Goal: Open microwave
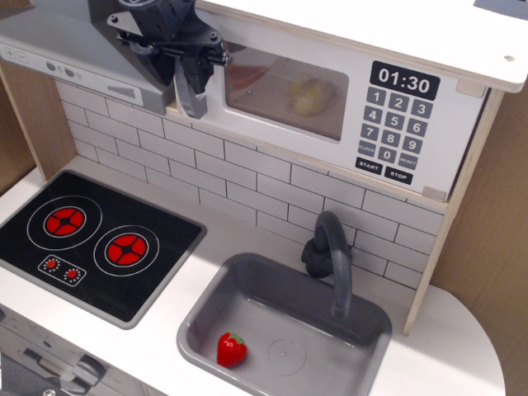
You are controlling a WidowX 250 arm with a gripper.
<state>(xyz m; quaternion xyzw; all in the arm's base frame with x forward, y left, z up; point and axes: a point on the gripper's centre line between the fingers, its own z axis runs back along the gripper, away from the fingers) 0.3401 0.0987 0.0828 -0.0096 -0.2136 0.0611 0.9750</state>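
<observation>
Tool (186, 73) straddles the microwave (330, 99) handle (191, 103) (door shut).

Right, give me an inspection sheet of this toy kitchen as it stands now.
Surface: white counter with a black two-burner hob and a grey sink.
Job's things: microwave, door looks shut; yellowish item behind its window; grey handle at the left edge.
Clutter: red strawberry in the sink; grey faucet behind it.
Grippers: hand at the microwave handle; open or closed cannot be told.
Cables: nothing seen.
Surroundings: white tile backsplash, grey range hood on the left.
</observation>
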